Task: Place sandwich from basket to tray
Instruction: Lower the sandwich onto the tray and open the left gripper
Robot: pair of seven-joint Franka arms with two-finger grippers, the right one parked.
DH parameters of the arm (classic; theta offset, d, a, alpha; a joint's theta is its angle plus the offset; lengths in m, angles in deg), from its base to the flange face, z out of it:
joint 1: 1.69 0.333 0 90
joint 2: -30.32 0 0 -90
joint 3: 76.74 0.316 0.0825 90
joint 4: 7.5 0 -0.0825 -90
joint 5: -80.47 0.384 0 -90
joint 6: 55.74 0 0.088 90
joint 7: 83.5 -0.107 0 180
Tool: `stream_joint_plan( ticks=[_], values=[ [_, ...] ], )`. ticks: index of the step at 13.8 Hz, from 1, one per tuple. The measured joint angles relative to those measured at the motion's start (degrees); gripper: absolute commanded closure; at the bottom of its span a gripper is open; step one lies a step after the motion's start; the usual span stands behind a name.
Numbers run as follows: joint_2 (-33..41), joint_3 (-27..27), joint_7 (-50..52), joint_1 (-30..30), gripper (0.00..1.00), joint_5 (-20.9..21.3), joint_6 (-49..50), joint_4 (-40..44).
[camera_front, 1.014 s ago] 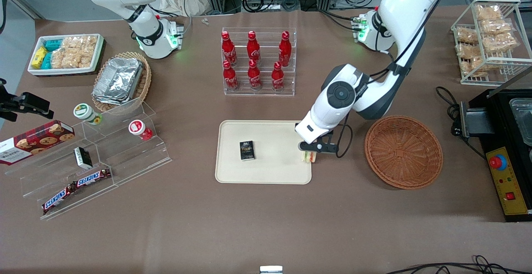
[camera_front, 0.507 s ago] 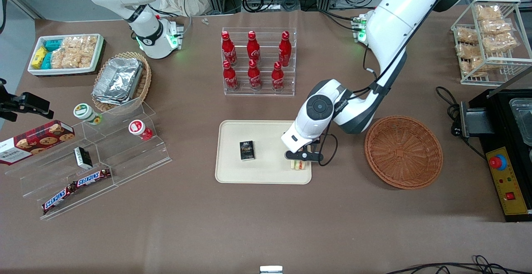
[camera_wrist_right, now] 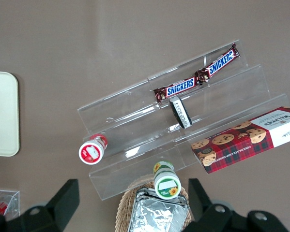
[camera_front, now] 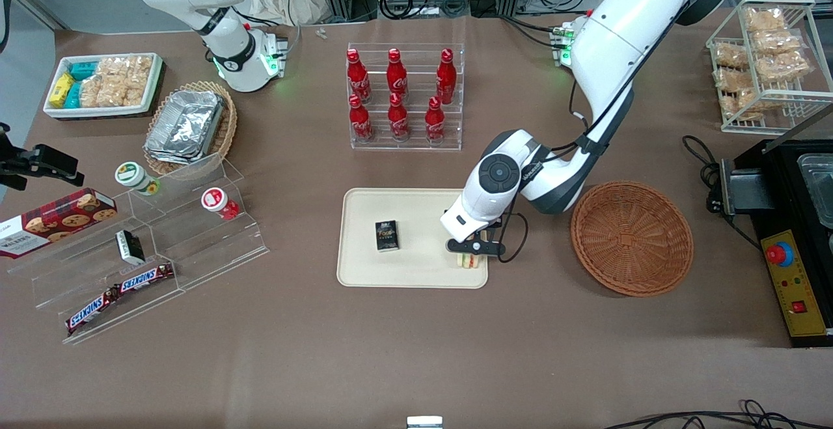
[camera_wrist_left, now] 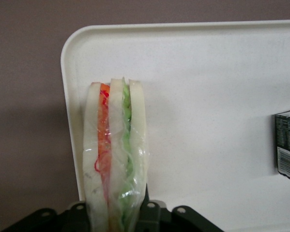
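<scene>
The sandwich [camera_front: 466,260], a wrapped wedge of white bread with orange and green filling, is held upright in my left gripper [camera_front: 470,253], which is shut on it. It is at the corner of the cream tray [camera_front: 423,221] that is nearest the basket and the front camera. In the left wrist view the sandwich [camera_wrist_left: 114,145] stands out from the gripper [camera_wrist_left: 116,212] at the tray's rounded corner [camera_wrist_left: 207,87], and I cannot tell whether it touches the tray. The reddish-brown wicker basket [camera_front: 631,237] lies beside the tray toward the working arm's end, with nothing in it.
A small black box [camera_front: 386,235] lies on the tray, also visible as the black box [camera_wrist_left: 288,150] in the wrist view. A clear rack of red cola bottles [camera_front: 403,97] stands farther from the front camera than the tray. A clear stepped shelf with snacks [camera_front: 150,247] lies toward the parked arm's end.
The gripper carried the sandwich from the tray's edge nearest the basket to the tray's corner, then has barely moved in the last half second.
</scene>
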Motion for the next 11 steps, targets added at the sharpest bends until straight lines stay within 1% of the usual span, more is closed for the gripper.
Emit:
stream_joint_plan(
  ticks=[2,6,8,11],
  values=[
    [0.0,0.0,1.1,0.0,0.0,0.5,0.0,0.3],
    [1.5,0.0,7.4,0.1,0.0,0.9,0.2,2.5],
    [4.7,0.1,8.4,0.7,0.0,0.9,3.3,3.3],
    [11.1,0.2,8.6,3.9,0.0,0.9,8.8,3.5]
  ],
)
